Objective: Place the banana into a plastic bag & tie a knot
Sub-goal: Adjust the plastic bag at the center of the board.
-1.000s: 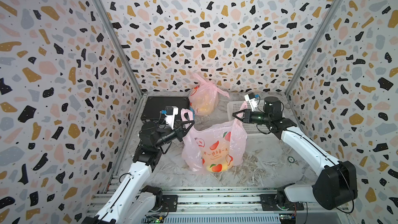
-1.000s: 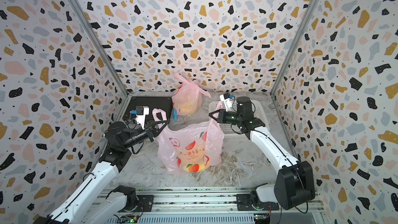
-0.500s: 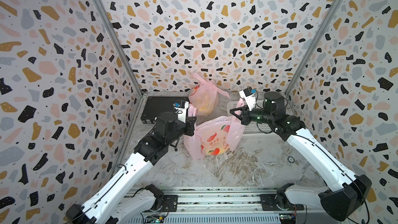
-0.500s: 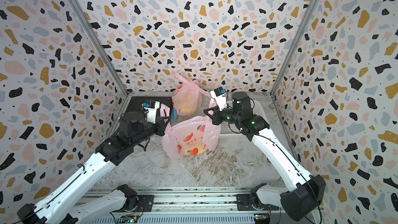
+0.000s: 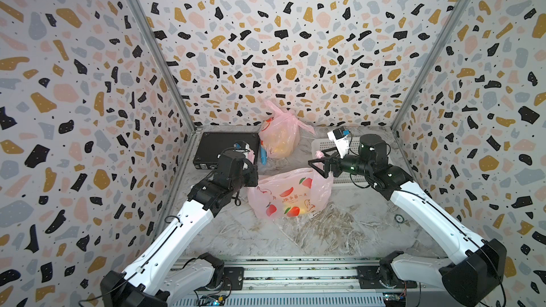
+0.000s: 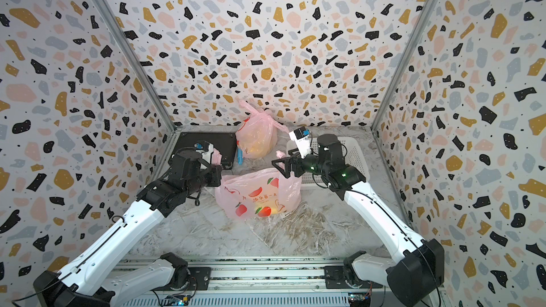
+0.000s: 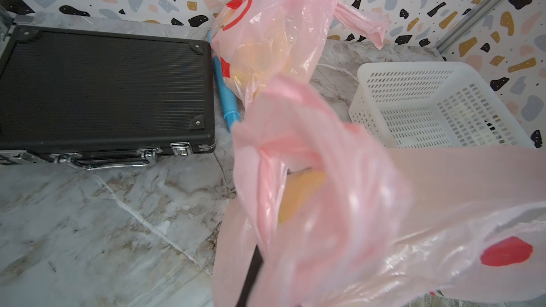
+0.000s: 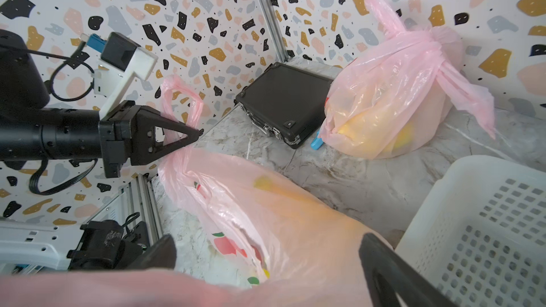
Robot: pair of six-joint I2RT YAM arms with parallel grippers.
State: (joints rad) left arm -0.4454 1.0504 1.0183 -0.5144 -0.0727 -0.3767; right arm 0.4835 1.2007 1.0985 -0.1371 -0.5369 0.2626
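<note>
Plastic bag [image 5: 291,194] dropped from taut lift, now slumped on tabletop [image 5: 310,237] at centre; right fingers [image 8: 384,270] sprung wide, gripping nothing, bag's second loop loose beside them. Banana [image 8: 274,189] inside bag, yellow through pink film. Left fingers [image 8: 190,137] pinched closed on handle [image 8: 180,95], holding it up. Farther back: black case [image 5: 226,149], knotted pink bag [image 5: 279,137], white basket [image 7: 399,67]; blue tube [image 7: 226,95] between case and knotted bag.

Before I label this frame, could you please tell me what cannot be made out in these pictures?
- banana: right wrist view, only a yellow blur through the film of the front bag.
- left claw: in both top views its tips hide behind its own wrist; in the left wrist view the bag handle covers them.
- blue object: partly hidden by the tied bag.
</note>
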